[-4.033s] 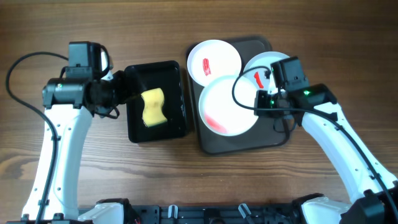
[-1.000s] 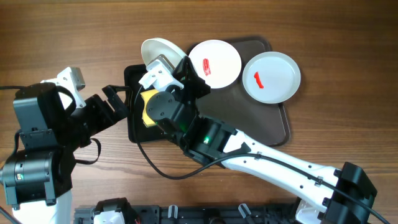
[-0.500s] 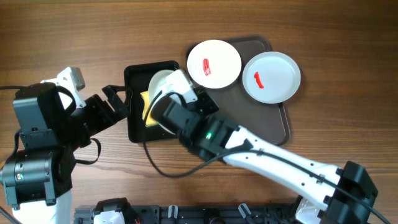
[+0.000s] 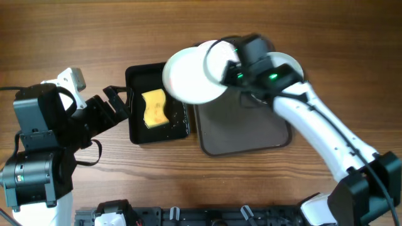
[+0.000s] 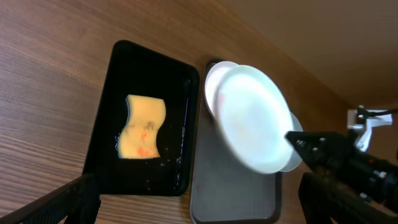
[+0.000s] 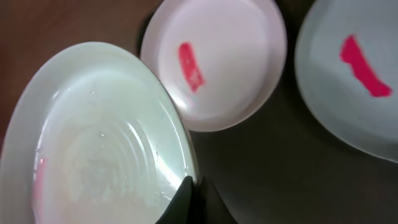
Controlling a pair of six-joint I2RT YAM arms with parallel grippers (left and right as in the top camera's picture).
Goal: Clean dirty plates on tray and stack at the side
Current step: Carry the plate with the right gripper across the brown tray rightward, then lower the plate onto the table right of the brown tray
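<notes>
Wooden table (image 4: 63,25) bears grey tray (image 4: 246,133).

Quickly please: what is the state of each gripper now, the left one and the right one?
Left gripper: open, holding nothing.
Right gripper: closed on the rim of a white plate.

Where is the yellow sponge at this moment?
In the overhead view the sponge lies inside the black tub, on the left half of the table, with the tray directly to the tub's right.
</notes>
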